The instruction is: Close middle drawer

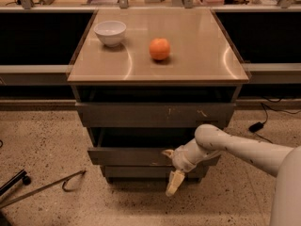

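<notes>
Resting against the front of the middle drawer [127, 156], the tool [170, 167] sits between 5 and 6 o'clock in the camera view, a little right of the drawer's centre. Its two fingers are spread apart: one tip lies at the front's upper edge, and the other hangs down across the lowest drawer front [141, 172]. The middle drawer stands pulled out, with its dark box showing beneath the scratched top drawer front [155, 114]. On the worktop [202, 60], a white bowl [110, 32] sits toward 11 o'clock and an orange [160, 49] near 12 o'clock. The risks I see are these. An off-centre push may skew the drawer and jam it on its runners. The upper finger may slip over the edge into the box. The hanging finger may snag the lowest front. A hard slam could set the orange rolling.
</notes>
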Robot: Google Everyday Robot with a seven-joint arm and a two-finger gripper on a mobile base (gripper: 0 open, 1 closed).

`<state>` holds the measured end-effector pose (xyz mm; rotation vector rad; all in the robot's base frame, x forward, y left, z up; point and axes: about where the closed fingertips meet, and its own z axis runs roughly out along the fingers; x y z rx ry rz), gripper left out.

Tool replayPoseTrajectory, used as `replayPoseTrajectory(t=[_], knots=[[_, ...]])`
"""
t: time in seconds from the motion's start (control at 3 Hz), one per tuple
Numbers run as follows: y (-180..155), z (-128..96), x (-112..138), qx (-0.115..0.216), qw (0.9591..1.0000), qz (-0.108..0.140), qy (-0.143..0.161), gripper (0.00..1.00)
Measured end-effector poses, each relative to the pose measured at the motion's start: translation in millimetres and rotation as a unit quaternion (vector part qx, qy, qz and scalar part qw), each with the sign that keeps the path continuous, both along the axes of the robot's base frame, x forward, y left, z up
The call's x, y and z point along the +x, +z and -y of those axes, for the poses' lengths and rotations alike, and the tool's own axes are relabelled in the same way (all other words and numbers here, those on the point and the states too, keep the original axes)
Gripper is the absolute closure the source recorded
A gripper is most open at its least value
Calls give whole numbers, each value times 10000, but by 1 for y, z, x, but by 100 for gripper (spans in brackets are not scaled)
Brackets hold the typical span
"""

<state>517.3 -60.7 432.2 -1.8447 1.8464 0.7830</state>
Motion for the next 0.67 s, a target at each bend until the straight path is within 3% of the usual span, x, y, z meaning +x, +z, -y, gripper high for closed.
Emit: replayPoseTrajectory(t=[0.67], knots=[[-26, -1, 24, -134, 9997, -210, -42, 0]])
